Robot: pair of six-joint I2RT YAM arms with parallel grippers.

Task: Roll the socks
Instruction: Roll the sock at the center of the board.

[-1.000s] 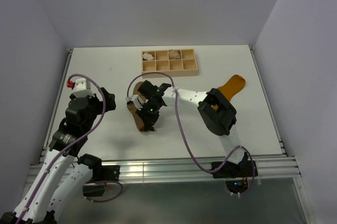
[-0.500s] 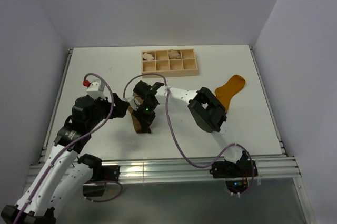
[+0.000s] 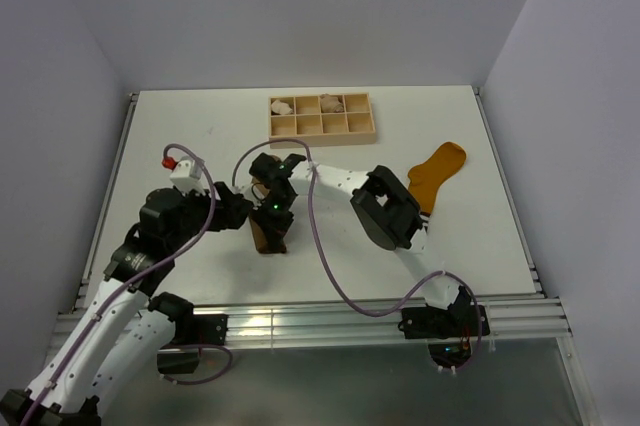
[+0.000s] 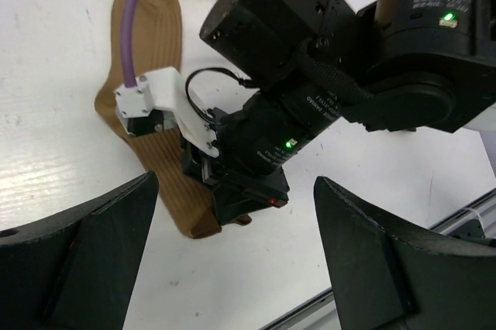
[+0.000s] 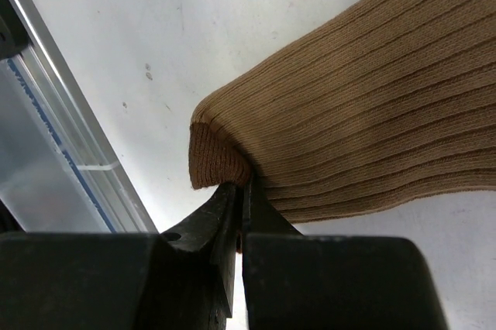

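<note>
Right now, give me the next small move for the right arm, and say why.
Probably curl the pinched end up and over to start the roll: the right fingers are shut on the darker end of the tan sock, and the rest lies flat on the table.

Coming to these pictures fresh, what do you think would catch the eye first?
The right gripper, pinched shut on one end of the brown sock just left of centre, draws the eye first. The left gripper hangs open right beside it. An orange sock lies alone at the right, and a wooden tray sits at the far side.
</note>
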